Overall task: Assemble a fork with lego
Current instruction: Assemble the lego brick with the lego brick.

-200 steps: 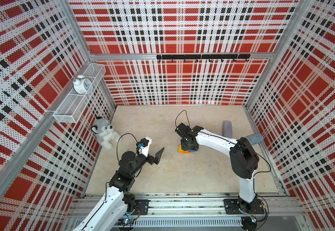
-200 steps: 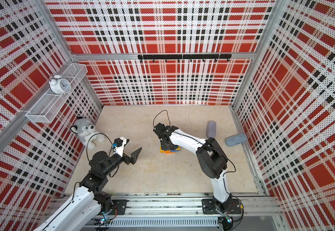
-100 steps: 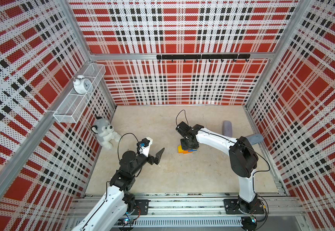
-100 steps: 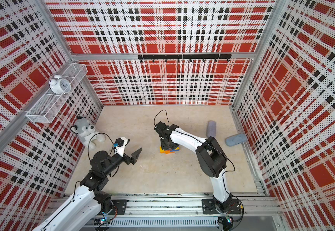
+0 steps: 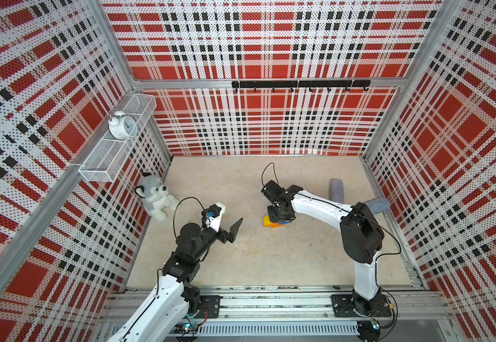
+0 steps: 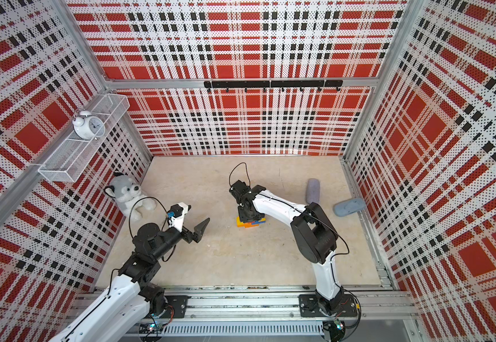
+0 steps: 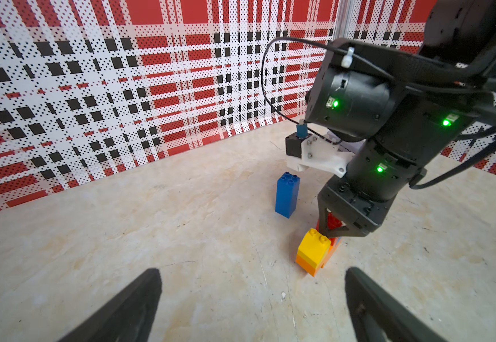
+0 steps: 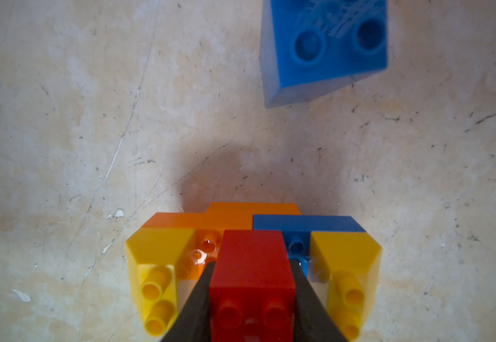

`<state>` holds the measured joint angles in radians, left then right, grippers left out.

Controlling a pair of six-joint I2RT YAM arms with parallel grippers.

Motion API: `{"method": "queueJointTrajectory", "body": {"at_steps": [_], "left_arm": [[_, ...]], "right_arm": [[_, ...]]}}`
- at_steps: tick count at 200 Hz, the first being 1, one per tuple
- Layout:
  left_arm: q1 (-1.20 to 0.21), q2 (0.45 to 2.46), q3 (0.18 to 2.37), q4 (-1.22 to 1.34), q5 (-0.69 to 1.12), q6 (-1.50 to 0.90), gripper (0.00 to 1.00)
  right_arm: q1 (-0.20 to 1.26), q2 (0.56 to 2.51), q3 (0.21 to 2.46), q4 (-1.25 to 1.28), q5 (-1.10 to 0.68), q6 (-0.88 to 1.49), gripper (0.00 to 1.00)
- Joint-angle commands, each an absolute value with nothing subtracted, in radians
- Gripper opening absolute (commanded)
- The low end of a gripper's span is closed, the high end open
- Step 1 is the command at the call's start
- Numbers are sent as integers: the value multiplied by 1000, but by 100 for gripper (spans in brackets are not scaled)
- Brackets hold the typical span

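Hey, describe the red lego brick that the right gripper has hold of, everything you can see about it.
The red brick is glossy, chunky plastic, squarish, with round studs on top, two of them visible. It stands studs up in the middle of the row, between two yellow bricks, over the joint of the orange brick and blue brick beneath. The right gripper clamps its two opposite sides with black fingers. Whether it is pressed fully home cannot be told.
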<state>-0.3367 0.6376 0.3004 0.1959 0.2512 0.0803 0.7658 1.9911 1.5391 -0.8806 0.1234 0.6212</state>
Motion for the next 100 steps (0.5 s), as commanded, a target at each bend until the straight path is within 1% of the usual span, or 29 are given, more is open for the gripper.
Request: {"method": "queueJointTrajectory", "body": {"at_steps": [1, 47, 100], "left_arm": [[-324, 642, 287, 226, 263, 87, 98], [-319, 650, 285, 227, 266, 84, 98], [-318, 662, 287, 226, 265, 83, 98]], "right_arm": [[746, 2075, 1478, -990, 93, 622, 13], [696, 1973, 1436, -1005, 144, 615, 13], [706, 2033, 1337, -914, 79, 603, 14]]}}
